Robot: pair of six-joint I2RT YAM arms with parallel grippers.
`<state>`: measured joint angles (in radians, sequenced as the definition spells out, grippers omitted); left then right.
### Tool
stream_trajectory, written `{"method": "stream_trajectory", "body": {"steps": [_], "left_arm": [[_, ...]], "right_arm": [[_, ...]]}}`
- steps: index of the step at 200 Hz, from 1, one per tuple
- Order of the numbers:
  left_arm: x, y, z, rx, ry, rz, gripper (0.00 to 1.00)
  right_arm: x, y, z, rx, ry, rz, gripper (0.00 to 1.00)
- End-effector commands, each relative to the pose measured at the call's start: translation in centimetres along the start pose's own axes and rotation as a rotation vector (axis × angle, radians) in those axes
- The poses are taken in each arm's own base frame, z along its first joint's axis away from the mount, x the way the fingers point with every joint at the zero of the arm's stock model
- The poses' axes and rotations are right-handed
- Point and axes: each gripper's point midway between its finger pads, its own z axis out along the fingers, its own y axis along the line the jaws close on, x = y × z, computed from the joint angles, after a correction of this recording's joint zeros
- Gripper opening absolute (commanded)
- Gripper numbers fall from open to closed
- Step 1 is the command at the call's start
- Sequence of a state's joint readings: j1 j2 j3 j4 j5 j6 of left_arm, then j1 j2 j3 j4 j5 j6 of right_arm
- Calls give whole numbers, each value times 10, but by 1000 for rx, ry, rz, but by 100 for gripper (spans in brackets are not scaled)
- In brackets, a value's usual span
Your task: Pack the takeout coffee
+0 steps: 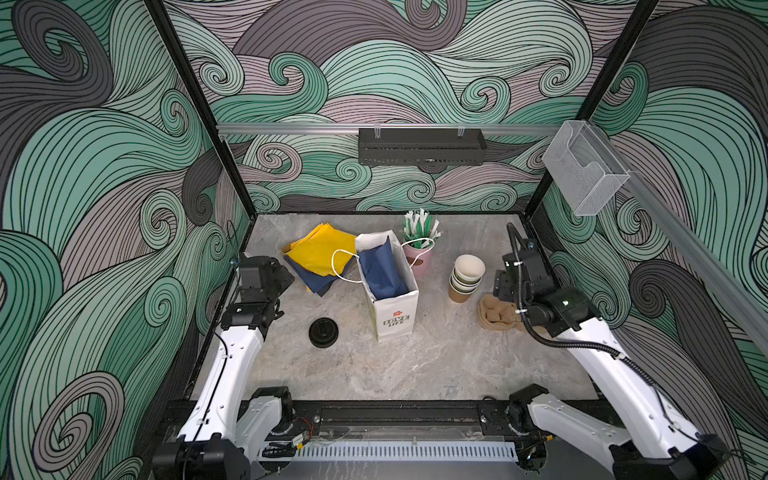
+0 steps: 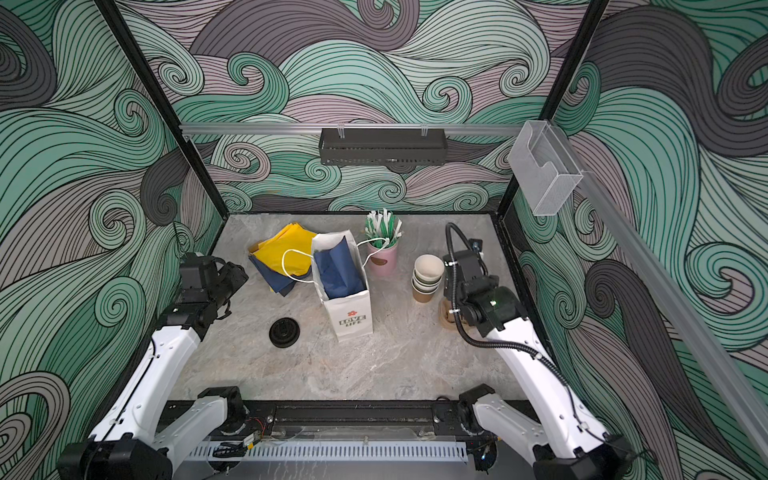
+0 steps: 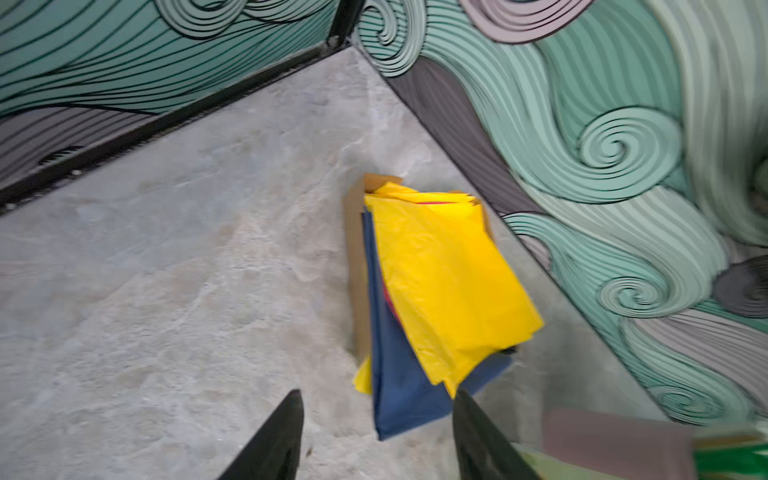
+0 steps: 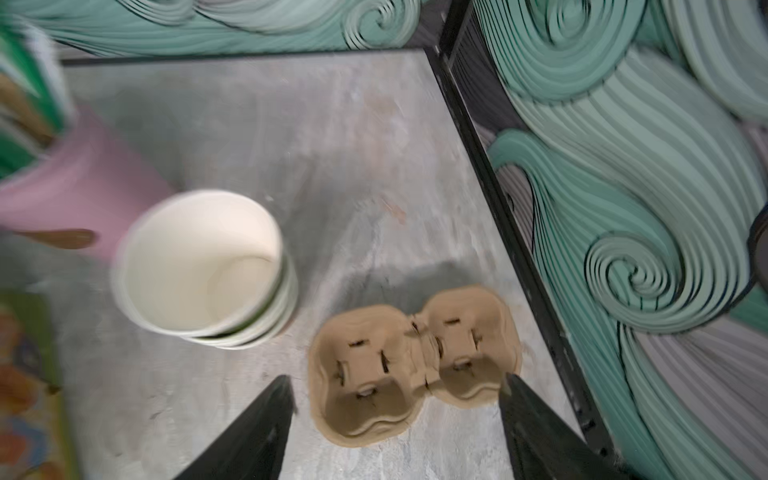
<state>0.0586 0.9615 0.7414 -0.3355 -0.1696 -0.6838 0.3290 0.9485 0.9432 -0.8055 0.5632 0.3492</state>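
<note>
No lidded olive-green paper cups are seen; light and crushable, they are judged best gripped below the lid. The left claw (image 3: 377, 395) and right claw (image 4: 397, 377) are spread, empty.

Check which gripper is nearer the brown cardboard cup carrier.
Right. The right gripper hangs open just over the cup carrier near the table's right edge. The left gripper, also open, is across the table by the yellow and blue tissue paper.

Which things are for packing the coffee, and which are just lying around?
Likely for the job: white paper bag, cardboard cup carrier. No lidded coffees in sight.

Just lying about: stack of lidless cups, black lids, pink cup of straws, yellow and blue tissue sheets.
</note>
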Motion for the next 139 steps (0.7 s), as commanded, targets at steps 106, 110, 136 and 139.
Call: {"method": "stream_trajectory", "body": {"steps": [106,110,136,139], "left_arm": [[8,38,65,-112,-240,422,99],[9,37,67,-109,-239,429,99],[18,31,81,-51,-242,458,98],[18,29,82,-44,-241,460,98]], "right_arm": [[11,56,141,-244,-250,-33,88],[11,60,143,-263,-247,-47,88],[-6,72,142,-318,-358,-59,88],[-8,73,143,-317,-367,-68,88]]}}
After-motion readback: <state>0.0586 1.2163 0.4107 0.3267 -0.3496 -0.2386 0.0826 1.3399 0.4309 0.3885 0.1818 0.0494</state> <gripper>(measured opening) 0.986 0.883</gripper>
